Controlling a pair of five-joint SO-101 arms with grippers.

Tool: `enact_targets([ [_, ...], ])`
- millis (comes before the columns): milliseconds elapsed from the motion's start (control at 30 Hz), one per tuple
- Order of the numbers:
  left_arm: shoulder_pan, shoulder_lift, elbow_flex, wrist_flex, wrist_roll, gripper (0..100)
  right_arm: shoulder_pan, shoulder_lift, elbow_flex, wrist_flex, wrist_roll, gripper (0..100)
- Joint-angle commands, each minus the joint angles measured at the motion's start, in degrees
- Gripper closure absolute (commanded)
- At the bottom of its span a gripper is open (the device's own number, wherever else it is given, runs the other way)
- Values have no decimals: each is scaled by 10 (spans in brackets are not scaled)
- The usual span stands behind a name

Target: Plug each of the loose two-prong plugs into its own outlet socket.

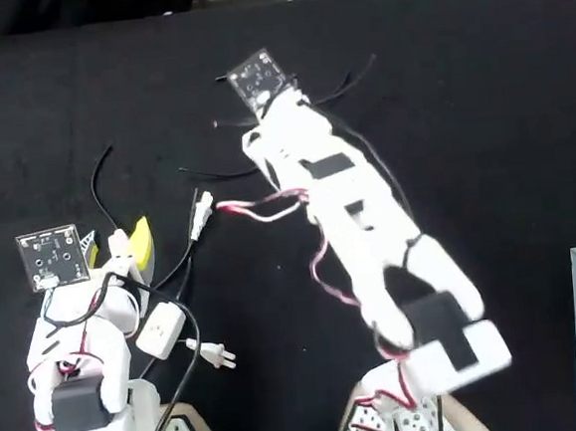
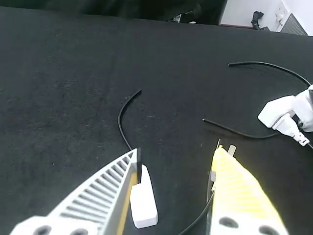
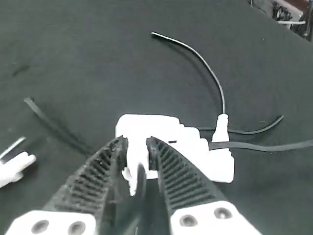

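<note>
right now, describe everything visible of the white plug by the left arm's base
The white plug is small, looks plastic, and lies flat on the black cloth. Its forked end points away from the left arm; a black cord passes its rear. It sits just apart from the white outlet block; no tool touches it.

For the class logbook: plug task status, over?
Left jaws open, loose plug beside one. Right jaws shut on second plug at outlet. Stray cable nearby, not blocking.
</note>
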Motion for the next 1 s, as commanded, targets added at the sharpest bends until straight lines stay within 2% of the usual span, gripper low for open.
enact_targets([
  [0,6,-4,-3,-12,-1,751,26,60,-88,-5,1,917],
  [133,6,-4,-3,-12,-1,750,26,65,-113,62,0,773],
  [300,7,-4,-3,-13,-1,750,11,-7,-126,154,0,769],
  [367,7,-4,-3,-13,-1,750,0,-51,-126,200,0,781],
  [500,1,-4,-3,-13,-1,750,-21,-142,-125,303,-4,874],
  [700,1,-4,-7,-13,-1,750,-42,-256,-90,433,-93,977],
  [867,-15,-4,-9,-14,2,751,-70,-292,0,439,-105,981],
  [967,-54,1,-26,-13,4,753,-76,-291,40,442,-89,928],
])
